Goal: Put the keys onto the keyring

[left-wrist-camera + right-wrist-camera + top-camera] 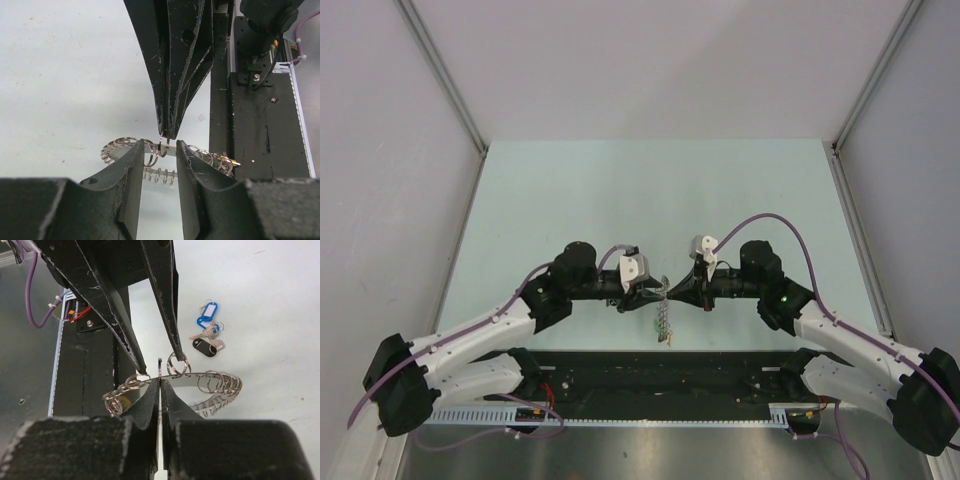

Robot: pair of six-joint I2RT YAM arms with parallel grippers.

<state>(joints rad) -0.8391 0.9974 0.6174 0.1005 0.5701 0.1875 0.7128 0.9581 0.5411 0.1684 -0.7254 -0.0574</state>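
The keyring (665, 320) is a grey metal band fringed with small silvery rings, hanging in the air between my two grippers. In the right wrist view its band (200, 376) curves across the middle. My right gripper (160, 382) is shut on one thin small ring of it (167, 134). My left gripper (160, 145) is open, and its fingers (177, 352) straddle a stretch of the band (117, 145). The keys (207, 332), with two blue tags (206, 315) and one black tag (205, 347), lie together on the table beyond the ring. They are hidden in the top view.
The black base plate (660, 375) with a white cable track lies along the near edge, close under the ring (260, 125). Grey enclosure walls stand at the left, right and back. The pale green table (650, 190) stretches away behind the arms.
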